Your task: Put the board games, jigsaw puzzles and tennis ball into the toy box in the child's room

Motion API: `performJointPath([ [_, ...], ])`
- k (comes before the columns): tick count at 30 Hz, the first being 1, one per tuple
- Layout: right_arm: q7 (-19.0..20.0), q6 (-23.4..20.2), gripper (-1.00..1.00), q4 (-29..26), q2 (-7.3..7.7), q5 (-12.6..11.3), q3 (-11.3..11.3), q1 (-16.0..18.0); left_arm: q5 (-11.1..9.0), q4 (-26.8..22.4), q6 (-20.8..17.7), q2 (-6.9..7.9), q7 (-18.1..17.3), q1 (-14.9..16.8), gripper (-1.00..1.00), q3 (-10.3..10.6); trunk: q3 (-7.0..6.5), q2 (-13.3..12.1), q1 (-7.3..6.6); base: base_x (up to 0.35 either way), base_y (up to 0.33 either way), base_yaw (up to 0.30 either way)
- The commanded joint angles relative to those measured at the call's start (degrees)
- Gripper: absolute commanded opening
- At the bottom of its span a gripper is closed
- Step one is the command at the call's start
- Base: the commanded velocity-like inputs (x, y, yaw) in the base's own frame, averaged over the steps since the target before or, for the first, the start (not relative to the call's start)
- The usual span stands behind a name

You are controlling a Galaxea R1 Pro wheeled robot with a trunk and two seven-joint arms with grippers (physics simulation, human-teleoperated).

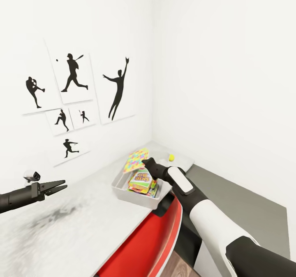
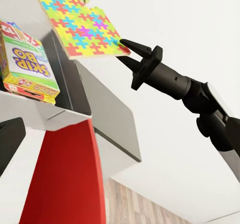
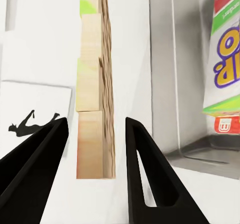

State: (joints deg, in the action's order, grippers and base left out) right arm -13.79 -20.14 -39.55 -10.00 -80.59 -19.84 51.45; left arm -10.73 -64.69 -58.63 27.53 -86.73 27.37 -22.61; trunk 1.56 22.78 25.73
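Observation:
The light-grey toy box point(image 1: 123, 193) stands on the white table point(image 1: 61, 227) near its front edge. Inside lies a green-edged board game point(image 1: 142, 180) point(image 2: 25, 64) point(image 3: 225, 59) on top of another printed box point(image 2: 31, 90). A bright jigsaw puzzle point(image 1: 137, 158) point(image 2: 80, 21) hangs tilted over the box's far side. Its edge point(image 3: 95, 84) sits between the fingers of my right gripper point(image 1: 146, 163) point(image 2: 122, 50), which is open with a gap on both sides. The yellow tennis ball point(image 1: 171, 157) rests on the table behind. My left gripper point(image 1: 59, 185) hovers open and empty, well left of the box.
A red object point(image 1: 152, 244) stands against the table's front edge below the toy box point(image 2: 42, 116). A low dark-grey-topped surface point(image 1: 234, 199) runs along the right wall. Baseball silhouette posters point(image 1: 74, 79) hang on the wall behind the table.

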Motion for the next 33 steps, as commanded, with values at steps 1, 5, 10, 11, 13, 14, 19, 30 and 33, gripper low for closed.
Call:
performJointPath([
  [1, -0.45, -0.05, -1.0, -0.08, 0.0, -0.42, -0.06, 0.06, 0.0, 0.0, -0.61, 0.03, -0.2, 0.07, 1.0, -0.01, 0.13, 0.13, 0.05, 0.095, 0.025, 0.117],
  [5, -0.45, -0.07, -1.0, -0.08, 0.0, -0.38, -0.04, 0.06, 0.0, 0.0, -0.61, 0.0, -0.21, 0.05, 1.0, 0.01, 0.11, 0.13, 0.05, 0.029, 0.008, 0.042],
  [10, -0.54, 0.06, -1.0, 0.01, 0.0, -0.3, -0.03, 0.06, 0.0, 0.0, -0.61, -0.02, -0.19, 0.07, 1.0, 0.0, 0.11, 0.13, 0.05, 0.099, 0.039, 0.008],
  [11, -0.59, 0.11, -1.0, 0.04, 0.0, -0.29, -0.03, 0.06, 0.0, 0.0, -0.61, -0.02, -0.19, 0.06, 1.0, -0.01, 0.11, 0.13, 0.05, 0.072, 0.022, 0.002],
  [13, -0.69, 0.15, -1.0, 0.06, 0.0, -0.28, -0.01, 0.06, 0.0, 0.0, -0.61, -0.02, -0.19, 0.05, 1.0, 0.01, 0.11, 0.13, 0.05, 0.047, 0.015, 0.001],
  [14, -0.78, 0.19, -1.0, 0.07, 0.0, -0.28, -0.01, 0.06, 0.0, 0.0, -0.61, -0.02, -0.19, 0.05, 1.0, 0.01, 0.11, 0.13, 0.05, 0.024, 0.007, 0.001],
  [19, -1.07, 0.33, -1.0, 0.7, 0.0, -0.21, 0.02, 0.06, 0.0, 0.0, -0.61, -0.02, -0.21, 0.05, 1.0, -0.01, 0.11, 0.13, 0.05, 0.009, 0.003, 0.0],
  [30, -4.19, 0.29, -1.0, 2.89, 0.0, -0.1, 0.08, 0.14, 0.0, 0.0, -0.61, -0.02, -0.2, 0.05, 1.0, 0.02, 0.11, 0.13, 0.05, 0.0, 0.0, 0.0],
  [33, -7.08, 0.34, -1.0, 2.96, 0.0, -0.24, 0.18, 0.14, 0.0, 0.0, -0.61, -0.02, -0.2, 0.05, 1.0, 0.02, 0.11, 0.13, 0.05, 0.0, 0.0, 0.0],
])
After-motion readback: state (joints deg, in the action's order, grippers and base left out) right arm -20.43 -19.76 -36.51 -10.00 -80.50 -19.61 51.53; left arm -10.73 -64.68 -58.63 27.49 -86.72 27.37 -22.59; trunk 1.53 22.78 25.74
